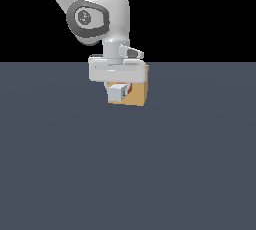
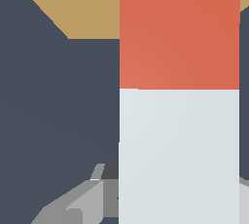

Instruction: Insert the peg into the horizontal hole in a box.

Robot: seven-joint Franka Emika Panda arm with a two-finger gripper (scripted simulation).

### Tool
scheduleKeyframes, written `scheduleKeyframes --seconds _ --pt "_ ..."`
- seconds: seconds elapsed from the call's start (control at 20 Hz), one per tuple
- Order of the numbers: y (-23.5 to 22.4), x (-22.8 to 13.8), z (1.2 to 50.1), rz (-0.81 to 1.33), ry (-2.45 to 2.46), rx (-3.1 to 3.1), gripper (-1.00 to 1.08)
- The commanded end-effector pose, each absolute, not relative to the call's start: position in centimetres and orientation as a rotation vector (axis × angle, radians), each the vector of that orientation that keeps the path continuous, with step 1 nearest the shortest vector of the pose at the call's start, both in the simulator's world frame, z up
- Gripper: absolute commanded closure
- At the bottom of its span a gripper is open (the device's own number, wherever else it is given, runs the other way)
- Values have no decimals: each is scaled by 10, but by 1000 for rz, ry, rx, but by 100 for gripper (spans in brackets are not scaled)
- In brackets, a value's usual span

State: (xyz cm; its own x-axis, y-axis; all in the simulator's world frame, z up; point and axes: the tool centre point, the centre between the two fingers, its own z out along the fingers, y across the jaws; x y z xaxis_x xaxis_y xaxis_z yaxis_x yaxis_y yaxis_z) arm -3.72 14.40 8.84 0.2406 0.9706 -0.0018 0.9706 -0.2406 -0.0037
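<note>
From my station, the exterior view has the arm (image 1: 92,16) coming in from the upper left of the frame and bending down to the centre, where the white hand body sits level across the horizon line of the dark blue-grey tabletop (image 1: 125,174). Below that hand, the fingers (image 1: 120,90) hang down around the peg (image 1: 117,93); I see its pale grey-white end face pointing toward the camera, with a sliver of its red-orange part showing just to the right of that face. Right behind and slightly to the right of the peg is the box (image 1: 139,94), tan, resting on the tabletop in the middle of the frame. The peg overlaps the box's face, so I cannot see the hole, and I cannot tell whether the tip is inside it or only in front of it.

In the wrist view, grey finger parts (image 2: 80,201) show at the lower left of the frame, hard against the peg's side. The peg (image 2: 179,145) fills the centre-right, pale in the lower half and red-orange in the upper half. The box (image 2: 73,4) appears as a tan patch at the upper left, reaching the peg's red end. I read the fingers as closed on the peg's pale portion.
</note>
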Motion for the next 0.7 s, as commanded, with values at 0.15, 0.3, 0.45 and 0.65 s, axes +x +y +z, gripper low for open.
scheduleKeyframes --seconds 0.15,0.3,0.45,0.65 --pt "184 -27 91 -2 -1938 -2473 108" --pt "200 -23 91 -3 -1938 -2473 108" --pt "209 -20 91 -4 -1938 -2473 108" --pt "214 -19 91 -4 -1938 -2473 108"
